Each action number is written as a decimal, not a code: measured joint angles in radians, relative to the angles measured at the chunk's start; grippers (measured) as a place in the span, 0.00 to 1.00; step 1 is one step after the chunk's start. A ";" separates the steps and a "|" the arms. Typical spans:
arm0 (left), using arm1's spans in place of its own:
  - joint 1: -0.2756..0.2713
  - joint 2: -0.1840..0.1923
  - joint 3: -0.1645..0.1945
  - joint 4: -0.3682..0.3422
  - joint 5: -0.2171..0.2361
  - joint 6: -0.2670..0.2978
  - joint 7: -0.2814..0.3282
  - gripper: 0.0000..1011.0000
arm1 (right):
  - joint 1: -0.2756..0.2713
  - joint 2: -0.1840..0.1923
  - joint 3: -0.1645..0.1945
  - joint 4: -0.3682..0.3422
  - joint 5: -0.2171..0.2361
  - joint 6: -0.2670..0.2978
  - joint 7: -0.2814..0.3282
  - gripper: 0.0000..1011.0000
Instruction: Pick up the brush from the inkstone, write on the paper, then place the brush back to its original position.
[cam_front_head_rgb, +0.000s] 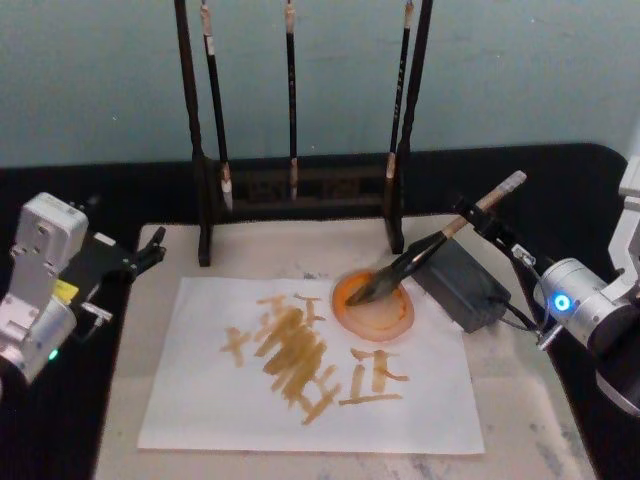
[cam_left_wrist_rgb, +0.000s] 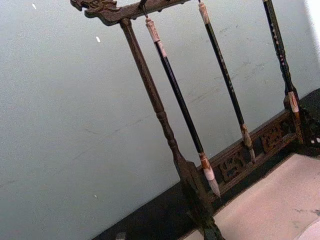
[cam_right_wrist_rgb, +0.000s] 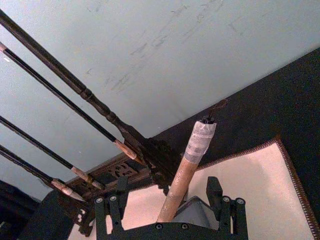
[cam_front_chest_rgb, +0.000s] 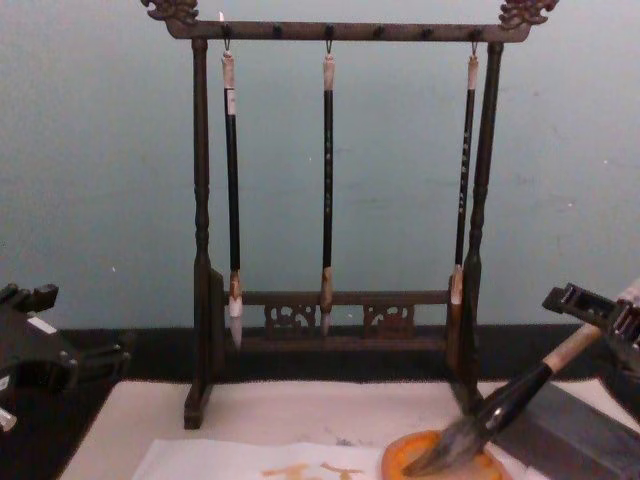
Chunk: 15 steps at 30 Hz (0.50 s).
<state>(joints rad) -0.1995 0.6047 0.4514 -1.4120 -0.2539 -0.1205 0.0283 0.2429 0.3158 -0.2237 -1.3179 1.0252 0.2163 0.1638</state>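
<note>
The head view shows the white paper sheet with orange-yellow strokes (cam_front_head_rgb: 300, 415) nearest. Behind it, the thick tan-handled calligraphy brush (cam_front_head_rgb: 430, 248) slants across the dark grey inkstone block (cam_front_head_rgb: 465, 285), bristles in the round orange dish (cam_front_head_rgb: 385, 318). The right wrist view shows the right gripper (cam_right_wrist_rgb: 168, 192) straddling the handle, fingers (cam_right_wrist_rgb: 215, 192) apart. The left gripper (cam_front_head_rgb: 152, 250) sits at the left, jaws open. Farthest is the dark wooden rack (cam_front_chest_rgb: 200, 250).

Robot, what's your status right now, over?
Right gripper: jaws open around the brush handle. Bristles resting in the orange dish on the paper. Left gripper parked far left. Nothing in the way.
</note>
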 joint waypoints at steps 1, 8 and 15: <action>0.000 0.000 0.000 0.000 0.000 0.000 0.000 1.00 | 0.001 0.002 -0.003 0.001 0.004 -0.001 0.002 0.99; 0.000 0.000 0.000 0.000 0.000 0.000 0.000 1.00 | 0.002 0.011 -0.015 0.003 0.013 -0.007 0.004 0.99; 0.000 0.000 0.000 0.000 0.000 0.000 0.000 1.00 | 0.001 0.010 -0.013 0.002 0.013 -0.006 0.004 0.99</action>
<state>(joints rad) -0.1995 0.6047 0.4514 -1.4119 -0.2539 -0.1205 0.0283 0.2444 0.3256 -0.2366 -1.3154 1.0382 0.2098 0.1676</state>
